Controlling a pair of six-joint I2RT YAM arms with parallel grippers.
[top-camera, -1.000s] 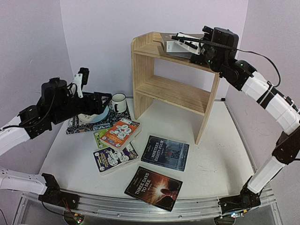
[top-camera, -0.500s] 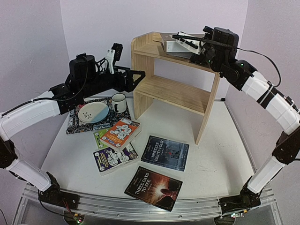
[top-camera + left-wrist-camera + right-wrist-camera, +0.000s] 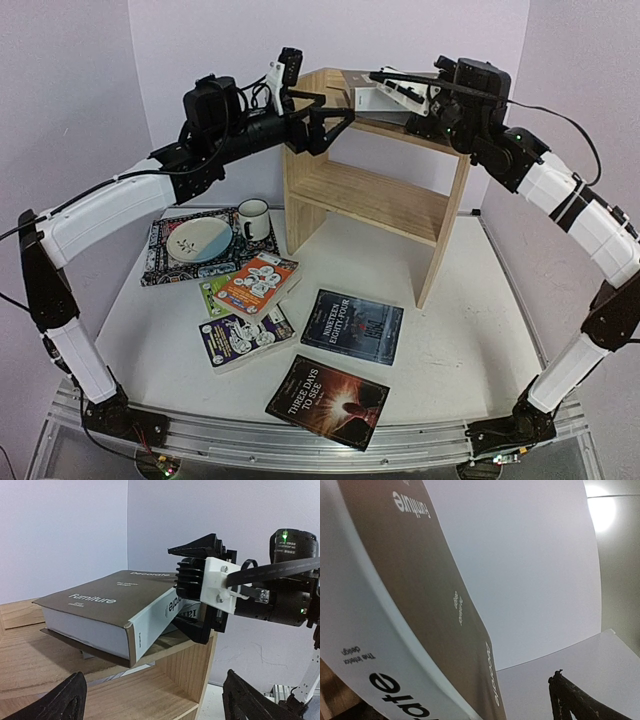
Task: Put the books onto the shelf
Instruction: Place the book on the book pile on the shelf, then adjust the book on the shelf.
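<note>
The thick brown "Decorate" book (image 3: 100, 605) lies tilted on top of the pine shelf (image 3: 365, 195), its spine end raised over a grey book (image 3: 192, 612). My right gripper (image 3: 392, 98) is open with its jaws astride that raised end; one fingertip (image 3: 570, 700) stands apart from the cover (image 3: 420, 580). My left gripper (image 3: 328, 112) is open and hovers at the shelf top's left end, facing the book, with nothing between its fingertips (image 3: 60, 700). On the table lie the orange (image 3: 258, 283), green (image 3: 211, 296) and purple (image 3: 243, 338) paperbacks, "Nineteen Eighty-Four" (image 3: 352, 325) and "Three Days to See" (image 3: 327, 400).
A white mug (image 3: 253, 218) and a plate (image 3: 198, 238) sit on a patterned placemat (image 3: 158, 265) left of the shelf. The shelf's lower tier (image 3: 375, 200) holds nothing. Walls close in behind and at both sides.
My left arm has swung up and to the right, from above the placemat to the shelf top. The right arm and the book have not moved.
</note>
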